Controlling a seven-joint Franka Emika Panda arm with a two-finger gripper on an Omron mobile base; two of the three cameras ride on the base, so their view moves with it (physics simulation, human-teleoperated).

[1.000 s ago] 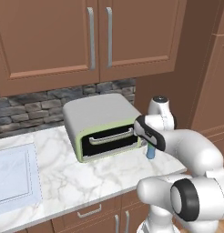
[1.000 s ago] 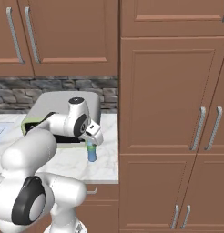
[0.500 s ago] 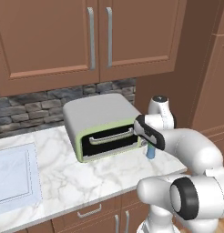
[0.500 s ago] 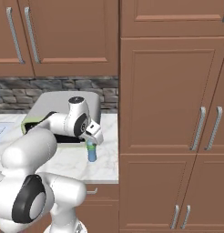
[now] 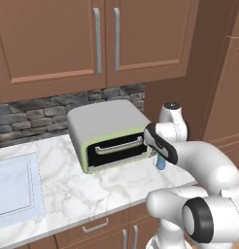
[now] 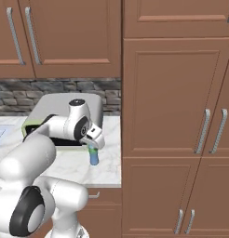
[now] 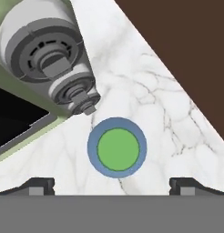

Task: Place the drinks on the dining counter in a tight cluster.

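Where the marble worktop (image 6: pixel 107 174) runs out toward its right end, the small pale-blue bottle (image 6: pixel 93 156) stands upright near the front edge, just to the right of a toaster oven (image 5: pixel 109 132) and apart from it. From above, the hand view gives the bottle (image 7: pixel 117 147) as a blue ring around a flat green cap; from the side its body is a plain light blue with the green top tucked under the hand. No label or writing can be made out on it.

The gripper (image 7: pixel 112 184) hangs straight over the bottle, its two dark fingertips (image 7: pixel 37 184) spread wide to either side of the cap and touching nothing — the claw is apart. In the right base view the white hand (image 6: pixel 94 138) sits directly on top of the bottle's neck.

The worktop is white with grey veining. The toaster oven is grey-topped with a pale green front, a dark window and a metal bar handle. A pale-blue sink basin (image 5: pixel 17 187) lies sunk toward the worktop's left end. Behind runs a grey stone backsplash (image 5: pixel 39 116), brown wall cabinets (image 5: pixel 92 39) with long metal handles above it — and at the right edge a tall brown cabinet (image 6: pixel 177 121) rises from the floor.
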